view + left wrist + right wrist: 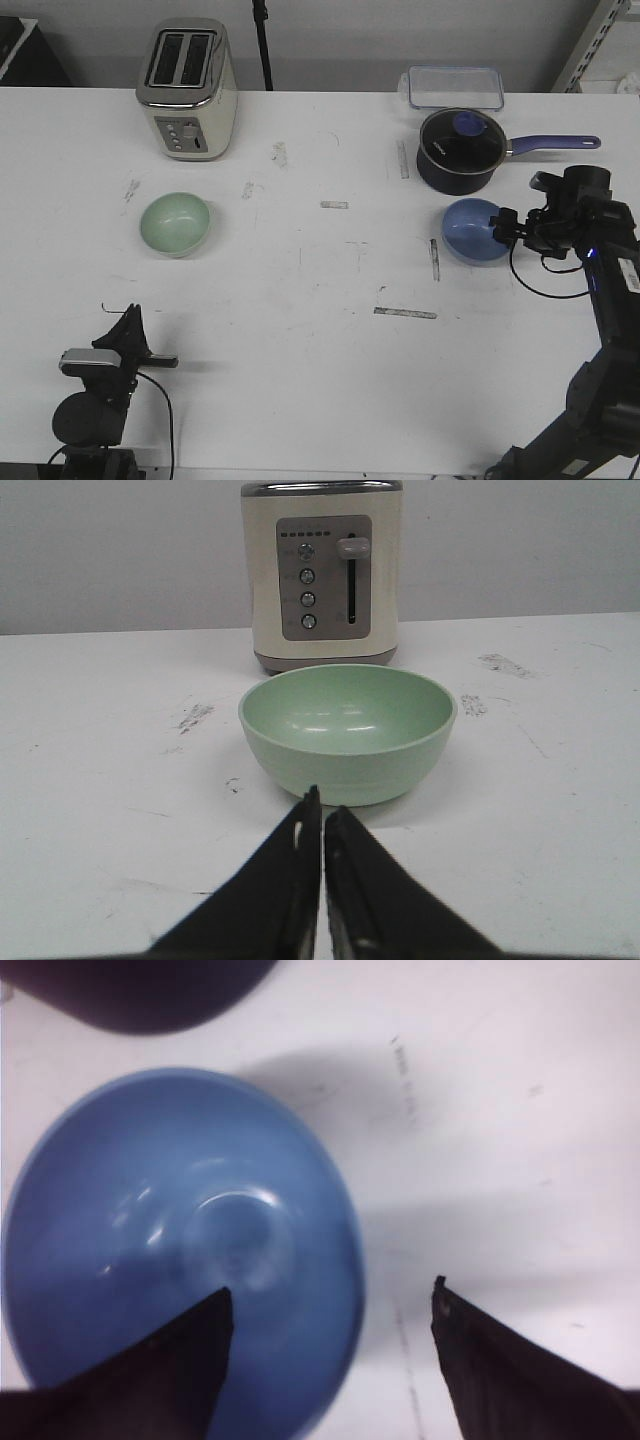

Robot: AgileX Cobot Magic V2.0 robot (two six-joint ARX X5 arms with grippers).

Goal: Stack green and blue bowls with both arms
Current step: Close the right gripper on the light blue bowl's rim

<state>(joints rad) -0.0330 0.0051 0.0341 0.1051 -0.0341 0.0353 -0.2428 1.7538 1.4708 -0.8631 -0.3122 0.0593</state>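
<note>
The mint green bowl (176, 223) sits upright on the left of the white table, in front of the toaster; it fills the middle of the left wrist view (347, 730). My left gripper (128, 318) is shut and empty, low near the front left edge, well short of that bowl (322, 810). The light blue bowl (474, 232) stands on the right, just in front of the saucepan. My right gripper (502, 228) is open above the blue bowl's right rim; in the right wrist view (333, 1298) one finger is over the bowl (160, 1240) and the other outside it.
A cream toaster (188, 88) stands at the back left. A dark navy saucepan (458, 150) with glass lid and purple handle sits just behind the blue bowl. A clear plastic container (455, 87) is at the back right. The table has several scuff marks.
</note>
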